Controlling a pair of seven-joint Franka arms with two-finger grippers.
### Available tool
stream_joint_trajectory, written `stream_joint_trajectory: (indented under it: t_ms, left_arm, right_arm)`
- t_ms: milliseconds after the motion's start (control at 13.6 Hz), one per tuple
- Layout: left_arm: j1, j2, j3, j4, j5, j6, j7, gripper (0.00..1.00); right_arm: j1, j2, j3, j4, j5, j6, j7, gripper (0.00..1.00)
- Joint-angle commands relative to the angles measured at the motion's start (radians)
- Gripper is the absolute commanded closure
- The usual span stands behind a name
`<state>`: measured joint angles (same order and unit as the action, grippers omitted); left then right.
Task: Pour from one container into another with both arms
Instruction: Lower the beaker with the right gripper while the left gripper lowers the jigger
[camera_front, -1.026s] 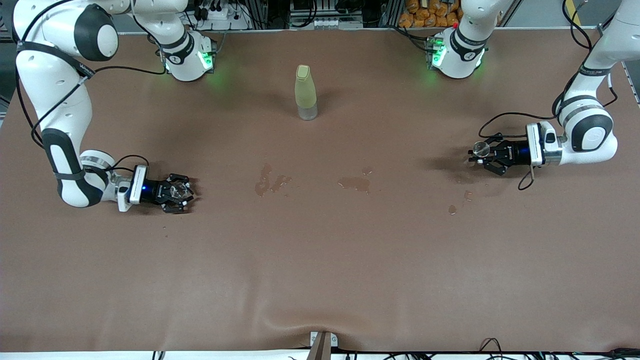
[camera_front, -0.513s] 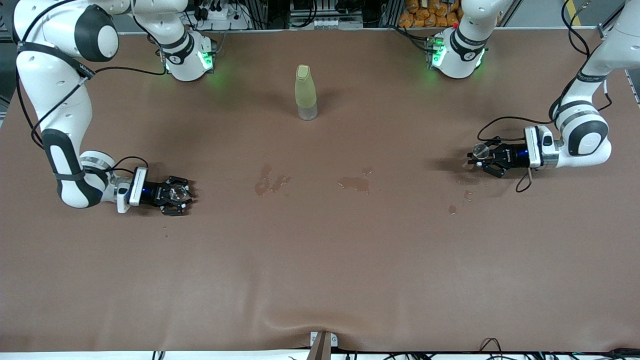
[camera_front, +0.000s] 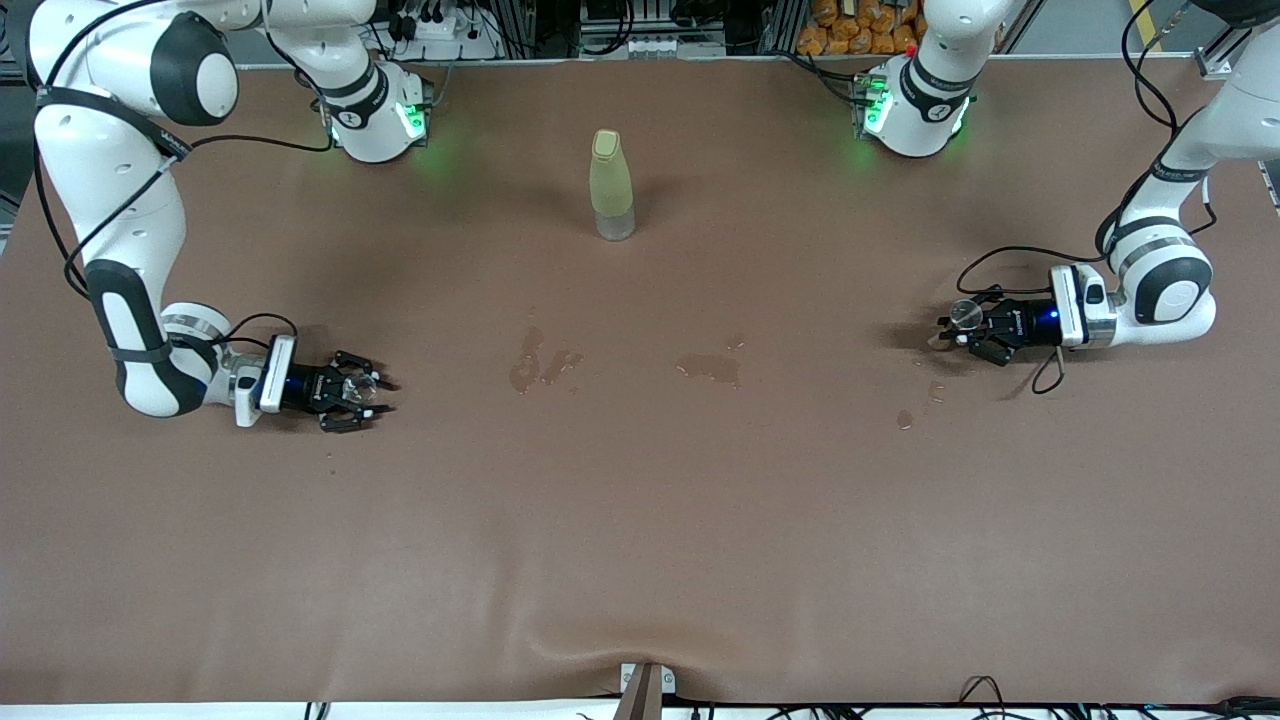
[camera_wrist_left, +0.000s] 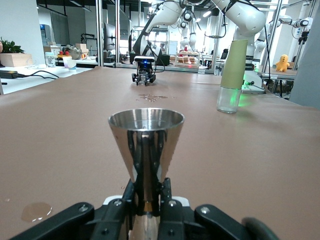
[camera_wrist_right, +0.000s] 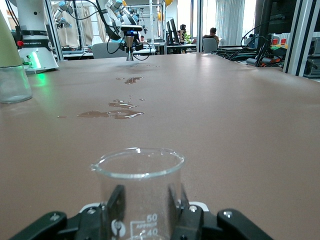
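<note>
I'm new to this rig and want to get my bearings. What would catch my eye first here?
Probably the tall yellow-green bottle standing alone mid-table, with spilled puddles nearer the front camera. At either end an arm sits low: the left gripper clamps a steel jigger, the right gripper flanks a glass cup.

Items counted on the table: one steel jigger, one clear glass measuring cup, one tall yellow-green bottle. Robot arms: two, each with one gripper, left gripper and right gripper. Wet patches on the brown table cover: several, exact number unclear.
</note>
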<state>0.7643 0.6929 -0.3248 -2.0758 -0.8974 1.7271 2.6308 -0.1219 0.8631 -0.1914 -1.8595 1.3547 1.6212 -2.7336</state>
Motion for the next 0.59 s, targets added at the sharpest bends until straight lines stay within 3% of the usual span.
stream_joint_trajectory:
  t_ms: [0,220,513]
  left_arm:
    - [0.012,0.016,-0.01,0.022,0.025,-0.023,0.009,1.0]
    - [0.013,0.031,-0.007,0.032,0.026,-0.021,0.009,1.0]
    - [0.017,0.043,-0.005,0.042,0.025,-0.021,0.014,1.0]
  right_arm:
    - [-0.001,-0.004,-0.003,0.011,0.006,-0.006,-0.054,0.15]
    - [-0.001,-0.018,-0.025,0.019,0.004,-0.006,-0.055,0.0]
    - [0.004,-0.041,-0.069,0.048,-0.006,-0.004,-0.032,0.0]
